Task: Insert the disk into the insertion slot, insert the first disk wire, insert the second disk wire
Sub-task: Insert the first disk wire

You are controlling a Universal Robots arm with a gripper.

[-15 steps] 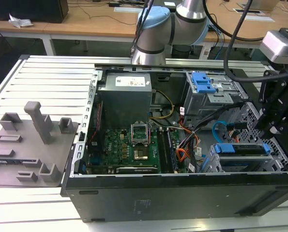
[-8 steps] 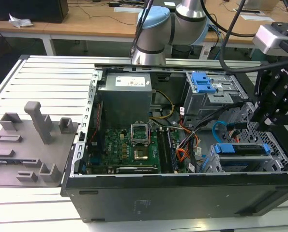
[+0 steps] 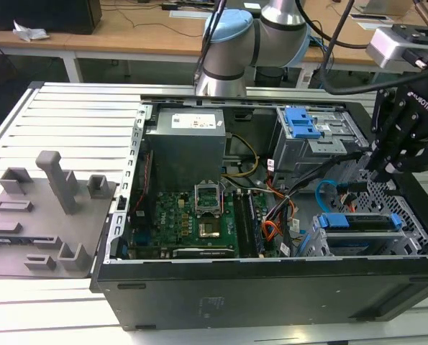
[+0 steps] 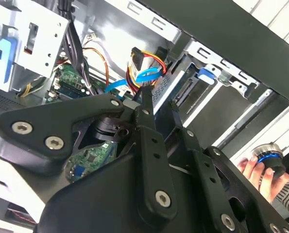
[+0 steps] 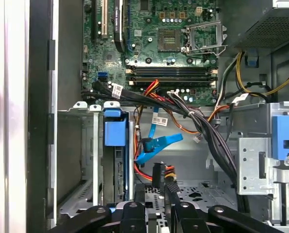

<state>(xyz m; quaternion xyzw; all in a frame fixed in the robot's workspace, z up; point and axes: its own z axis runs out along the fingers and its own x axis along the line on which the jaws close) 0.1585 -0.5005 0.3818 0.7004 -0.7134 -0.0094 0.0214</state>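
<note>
The disk lies in its blue carrier inside the insertion slot, the perforated grey cage at the exterior view's right front corner of the open computer case. In the first wrist view the blue carrier sits in the slot, and a dark plug with red, yellow and orange wires, the first disk wire, is a short way beside the disk's connector edge. My gripper is open near that plug. The second disk wire, a light-blue loop, hangs just beyond the plug. It is also in the exterior view.
A grey cage with a blue latch stands behind the slot. Black cable bundles and an orange flat cable cross beside the motherboard. A person's hand holds a round knob outside the case. Grey fixtures lie on the exterior view's left.
</note>
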